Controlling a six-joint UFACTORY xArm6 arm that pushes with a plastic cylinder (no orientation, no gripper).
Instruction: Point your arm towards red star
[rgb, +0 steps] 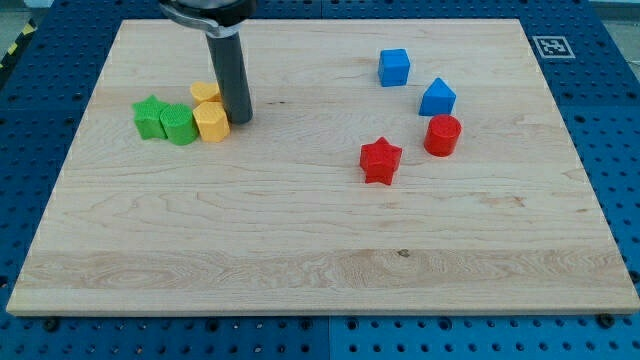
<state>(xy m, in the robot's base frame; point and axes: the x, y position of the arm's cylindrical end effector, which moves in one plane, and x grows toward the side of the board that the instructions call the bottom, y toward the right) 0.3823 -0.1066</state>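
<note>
A pale wooden board (320, 260) lies on a blue perforated table (620, 120), evenly lit.

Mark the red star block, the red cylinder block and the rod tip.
red star block (380, 160): camera view, centre of its top face.
red cylinder block (442, 134): camera view, middle of its body.
my tip (240, 120): camera view, rod's lower end.

my tip (240, 120) just right of yellow blocks (211, 122), well left of red star (380, 160).

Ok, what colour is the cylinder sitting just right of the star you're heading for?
Red, same as the red star; the cylinder shows clearly in the camera view.
</note>
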